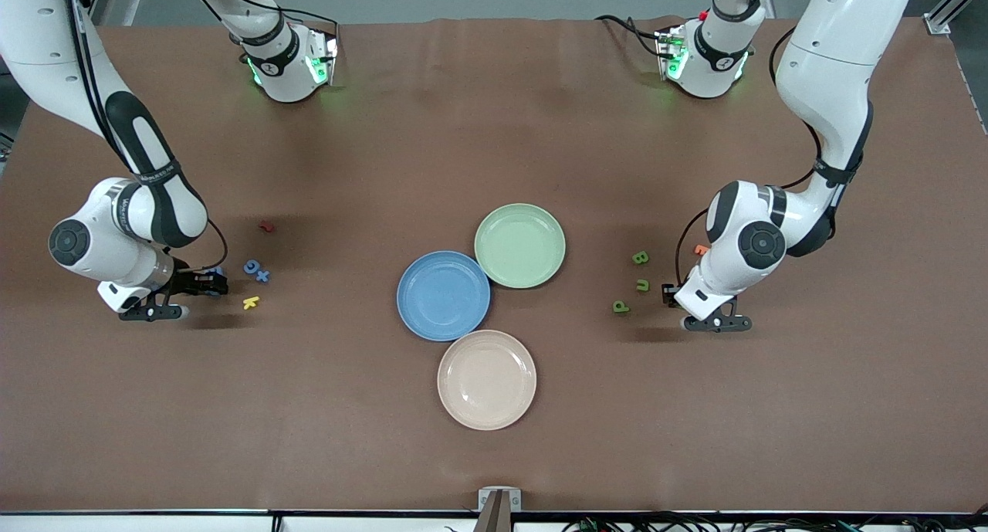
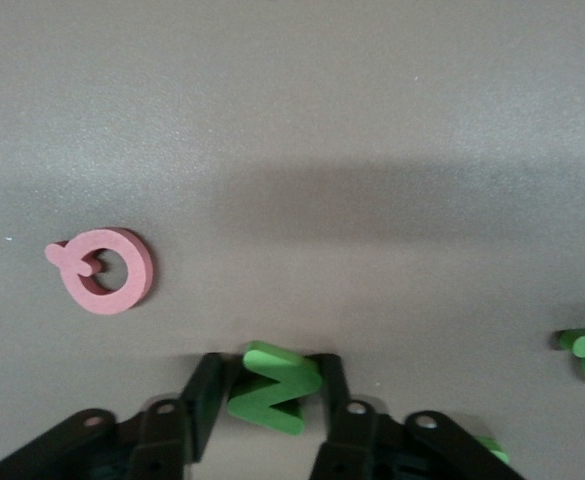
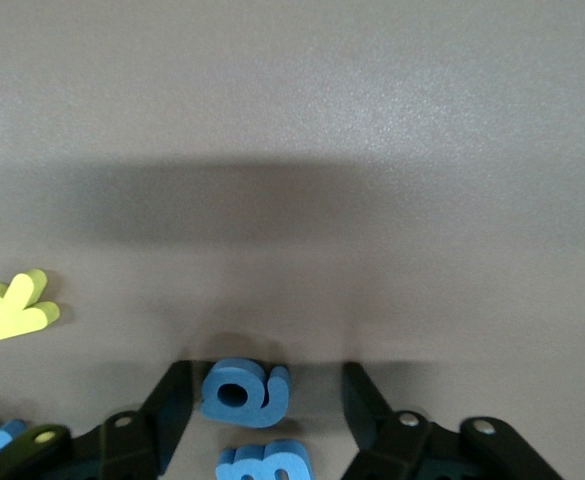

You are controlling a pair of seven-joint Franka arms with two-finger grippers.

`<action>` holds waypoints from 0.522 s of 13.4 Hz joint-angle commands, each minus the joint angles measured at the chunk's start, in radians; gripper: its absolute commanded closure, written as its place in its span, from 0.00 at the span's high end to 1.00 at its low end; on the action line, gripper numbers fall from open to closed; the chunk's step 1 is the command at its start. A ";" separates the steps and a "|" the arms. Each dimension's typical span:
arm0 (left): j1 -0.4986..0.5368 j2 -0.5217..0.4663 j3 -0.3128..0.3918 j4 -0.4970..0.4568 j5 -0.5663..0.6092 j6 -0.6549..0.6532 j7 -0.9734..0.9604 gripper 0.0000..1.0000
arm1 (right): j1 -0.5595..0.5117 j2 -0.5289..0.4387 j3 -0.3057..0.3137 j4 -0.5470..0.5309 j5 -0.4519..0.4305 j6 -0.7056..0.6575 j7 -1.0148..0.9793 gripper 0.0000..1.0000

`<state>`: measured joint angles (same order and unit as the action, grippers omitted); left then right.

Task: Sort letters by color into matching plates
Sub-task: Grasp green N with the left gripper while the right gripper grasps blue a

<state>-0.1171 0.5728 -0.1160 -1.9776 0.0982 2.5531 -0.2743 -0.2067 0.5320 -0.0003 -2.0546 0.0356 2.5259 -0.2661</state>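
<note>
My left gripper (image 2: 271,368) is down at the table toward the left arm's end (image 1: 668,294), closing on a green letter (image 2: 272,392). Three more green letters (image 1: 640,258) (image 1: 642,285) (image 1: 620,306) lie beside it. My right gripper (image 3: 266,375) is down at the right arm's end (image 1: 216,283), open around a blue letter (image 3: 244,392). A second blue letter (image 3: 265,462) lies just by it. Two more blue letters (image 1: 253,267) (image 1: 263,276) lie close by. The blue plate (image 1: 443,295) and the green plate (image 1: 519,245) sit empty mid-table, touching.
A beige plate (image 1: 486,378) lies nearer the front camera than the blue plate. A yellow letter (image 1: 251,303) and a red letter (image 1: 267,226) lie near my right gripper. A pink letter (image 2: 105,270) and an orange letter (image 1: 701,249) lie near my left gripper.
</note>
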 commanded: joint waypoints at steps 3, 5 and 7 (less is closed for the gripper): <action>-0.003 -0.008 -0.002 0.002 0.021 -0.004 -0.040 0.19 | -0.008 0.008 0.011 -0.006 0.013 0.013 -0.013 0.36; -0.004 -0.033 -0.004 0.011 0.023 -0.084 -0.046 0.19 | -0.008 0.010 0.011 -0.004 0.013 0.011 -0.013 0.21; 0.002 -0.051 -0.024 0.025 0.021 -0.151 -0.048 0.18 | -0.007 0.011 0.011 -0.004 0.013 0.010 -0.013 0.10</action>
<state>-0.1171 0.5627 -0.1228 -1.9578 0.0983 2.4733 -0.2955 -0.2066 0.5216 0.0033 -2.0539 0.0370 2.5204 -0.2661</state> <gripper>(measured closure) 0.643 0.621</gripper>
